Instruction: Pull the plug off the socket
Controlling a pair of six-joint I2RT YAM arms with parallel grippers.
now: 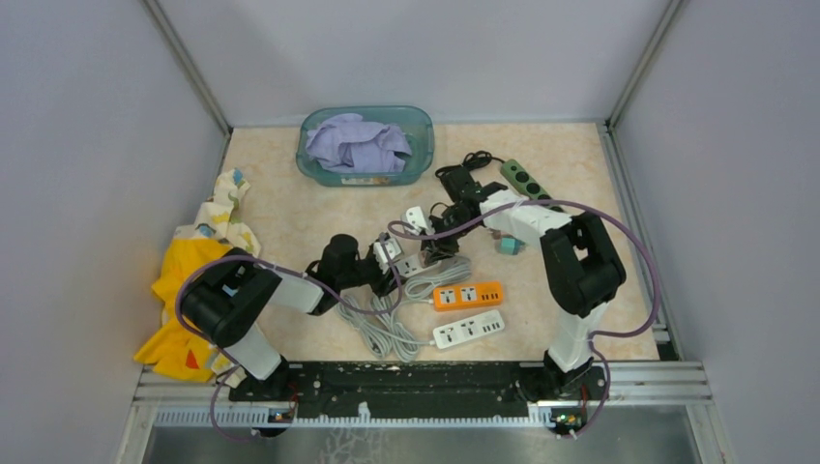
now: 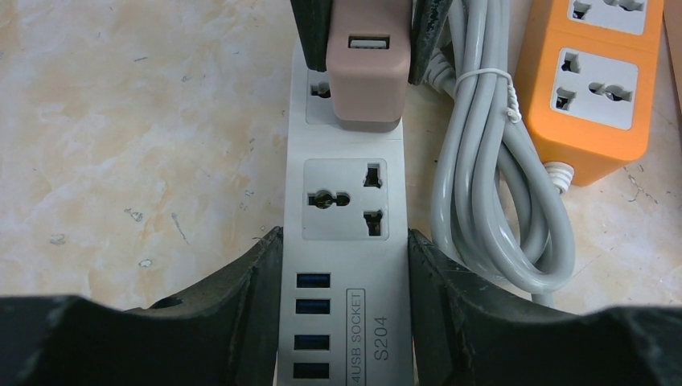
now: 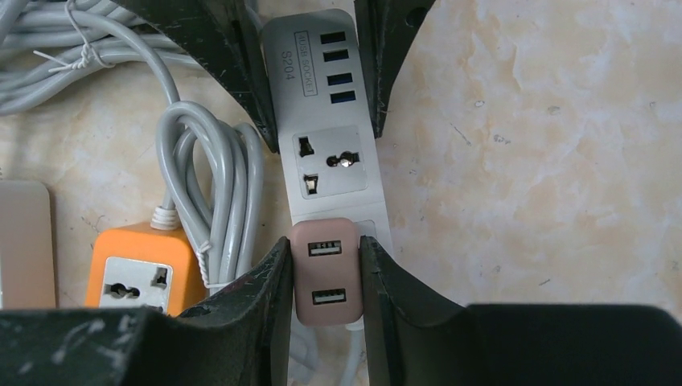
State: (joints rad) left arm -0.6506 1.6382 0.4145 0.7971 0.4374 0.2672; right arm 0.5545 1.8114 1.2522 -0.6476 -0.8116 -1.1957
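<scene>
- The plug (image 3: 326,269), a dusty-pink block with two USB ports on its face, sits on the end outlet of the grey power strip (image 2: 346,201), at the end farthest from the strip's four blue USB ports.
- Whether its pins are fully seated cannot be told.
- The right gripper (image 3: 324,257) is clamped on the plug, with one black finger pressed flat to each side.
- The strip's middle outlet, between the plug and the USB ports, is bare.
- The left gripper (image 2: 344,257) straddles the strip at its USB end. Its jaws are about half spread, and each finger lies against one long edge, pinning the strip to the table (image 2: 137,137).
- A looped grey cable (image 2: 482,201), tied with a thin white wire, lies just beside one long edge of the strip.
- An orange power strip (image 2: 595,88) lies just past the cable, on the same side of the grey strip.
- A white power strip (image 1: 468,330) lies beyond the orange one, farther from the grey strip.
- A green power strip (image 1: 527,181) lies well apart from the grey strip, towards the back wall.
- A teal basket (image 1: 367,178) holding a lavender cloth (image 1: 353,143) also stands well apart from the grey strip.
</scene>
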